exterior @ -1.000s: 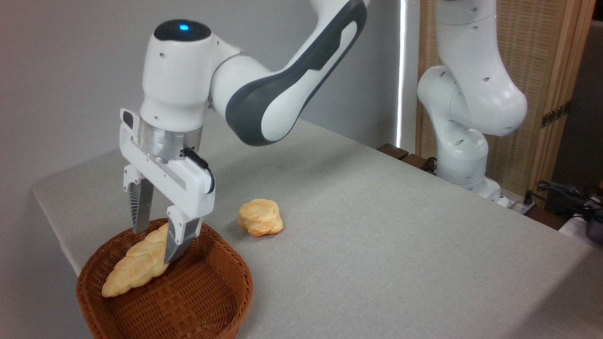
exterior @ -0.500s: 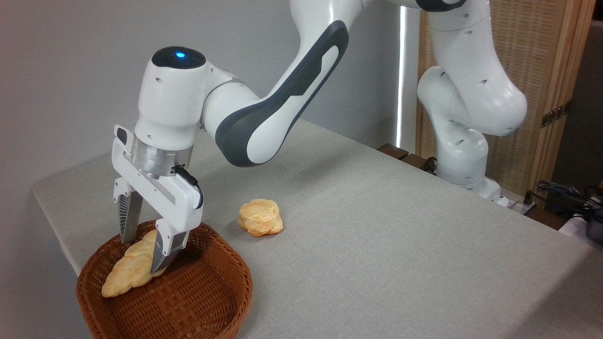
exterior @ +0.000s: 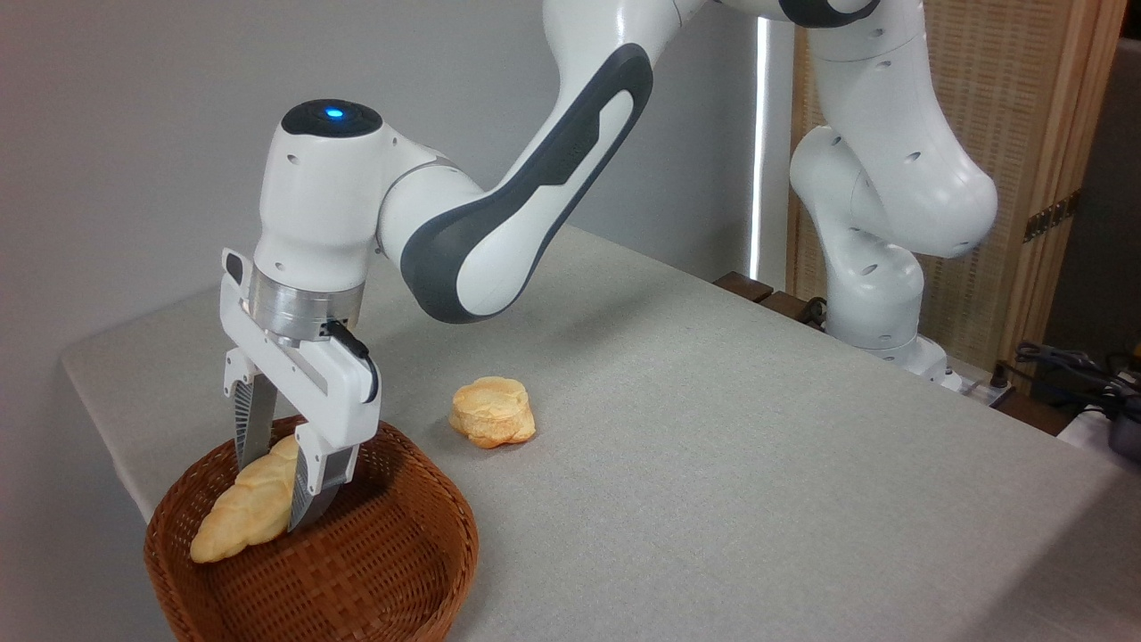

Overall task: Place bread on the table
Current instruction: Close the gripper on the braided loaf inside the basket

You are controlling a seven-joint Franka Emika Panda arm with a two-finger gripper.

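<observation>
The long braided bread (exterior: pixel 233 528) lies inside the brown wicker basket (exterior: pixel 465 535) at the front left, leaning along its left wall. My gripper (exterior: pixel 272 493) reaches down into the basket with one finger on each side of the loaf's upper half, still wide open. The right finger (exterior: pixel 312 481) hides part of the loaf. The bread still rests in the basket. The table (exterior: pixel 713 481), covered in light grey cloth, spreads out to the right of the basket.
A small round lumpy bun (exterior: pixel 493 412) sits on the cloth just right of and behind the basket. The arm's white base (exterior: pixel 878 303) stands at the table's far right edge, with cables beside it. The table's left edge runs close behind the basket.
The gripper came down and leftward into the basket, and its fingers have stayed wide open, astride the loaf. The loaf has barely shifted.
</observation>
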